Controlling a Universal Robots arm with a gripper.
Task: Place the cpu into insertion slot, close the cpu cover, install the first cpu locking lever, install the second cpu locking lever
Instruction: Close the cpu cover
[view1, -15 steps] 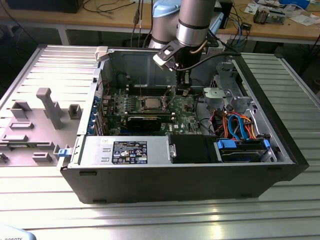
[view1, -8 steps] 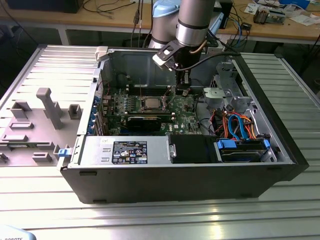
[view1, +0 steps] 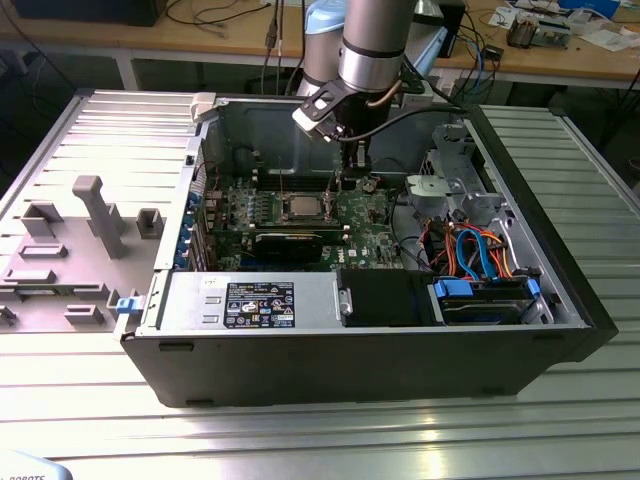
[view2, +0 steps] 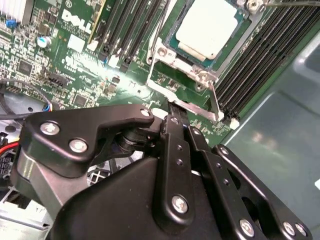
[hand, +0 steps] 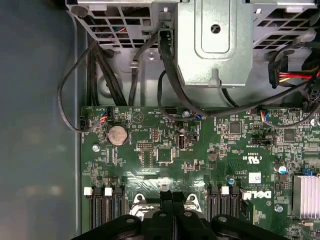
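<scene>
Above the motherboard (view2: 90, 75), the claw (view2: 181, 125) (seemingly pressed together) hangs near the square, dull silver-grey cpu (view2: 207, 27).

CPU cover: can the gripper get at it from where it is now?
Probably yes: the gripper hangs right beside the cpu cover inside the open case, and nothing tall stands between them.

1. Work surface: ribbed metal table (view1: 560, 160) made of bare aluminium slats.
2. Light: pale reflected patches (view1: 430, 425) on the slats nearest the camera.
3. A grey moulded fixture (view1: 70, 250) lies on the table at the exterior view's left.
4. Behind the table is a wooden bench (view1: 120, 42) with loose cables (view1: 215, 15) on top.
5. At the rear on the exterior view's right is a second wooden bench (view1: 570, 65) carrying papers (view1: 610, 38) and small clutter.
6. The space under the benches is dark; floor not discernible.
</scene>
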